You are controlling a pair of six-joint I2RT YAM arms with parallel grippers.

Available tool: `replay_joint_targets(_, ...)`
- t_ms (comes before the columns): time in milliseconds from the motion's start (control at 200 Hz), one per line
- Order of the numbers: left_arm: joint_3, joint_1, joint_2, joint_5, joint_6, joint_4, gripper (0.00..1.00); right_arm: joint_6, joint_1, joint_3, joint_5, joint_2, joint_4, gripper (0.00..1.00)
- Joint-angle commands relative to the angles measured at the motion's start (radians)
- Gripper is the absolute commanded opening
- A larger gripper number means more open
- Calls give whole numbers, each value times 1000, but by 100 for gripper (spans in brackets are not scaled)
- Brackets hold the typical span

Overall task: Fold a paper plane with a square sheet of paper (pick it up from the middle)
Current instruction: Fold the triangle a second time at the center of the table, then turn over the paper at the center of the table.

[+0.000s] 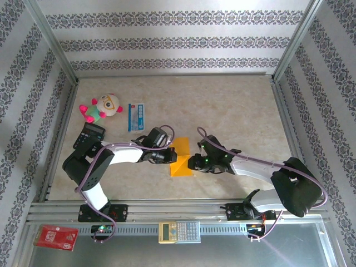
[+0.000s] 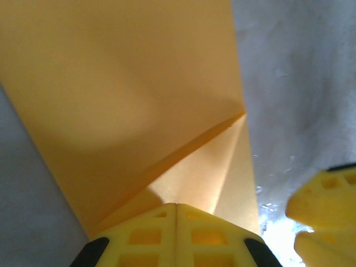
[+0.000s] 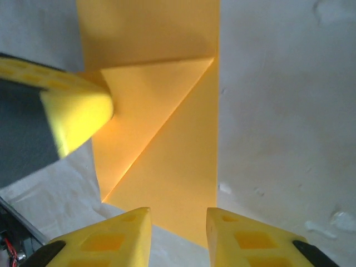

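So the square sheet of paper [image 1: 181, 158] sits flat on the surface [image 1: 239, 111] right between the two hands. It's doubled into a strip, with one corner turned over into a triangle flap [image 3: 144, 105]. From above, the strip's long axis runs straight away from the arm bases. The left hand [image 1: 165, 157] is at its left edge and the right hand [image 1: 193, 163] at its right edge, down toward the near end. The left hand [image 2: 176, 214] is closed, pads together, with its tip pressing on the outer corner of the flap; I can't tell if any paper is actually pinched. The right hand [image 3: 178, 219] is spread apart, holding nothing, and the strip's near end lies just ahead of the gap. My guess is the right hand is closer to that free near end, so the next fold is its job while the left pins things down.
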Motion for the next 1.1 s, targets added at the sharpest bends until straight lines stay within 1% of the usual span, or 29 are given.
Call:
replay_joint_targets(0, -22, 22, 24, 0, 22, 21, 0, 70, 42, -20, 40, -16, -19, 33)
replay_joint_targets(130, -43, 22, 54, 11, 16, 49, 0, 104, 79, -24, 68, 2, -13, 34)
replay_joint_targets(335, -65, 22, 62, 16, 10, 69, 0, 106, 95, -18, 82, 39, 2, 34)
replay_joint_targets(665, -65, 22, 59, 18, 19, 63, 0, 87, 98, -19, 115, 40, -14, 35)
replay_joint_targets(864, -64, 22, 61, 22, 25, 54, 0, 68, 96, 8, 110, 80, 34, 35)
replay_joint_targets(1094, -67, 22, 62, 18, 30, 50, 0, 32, 86, 34, 98, 81, 66, 36)
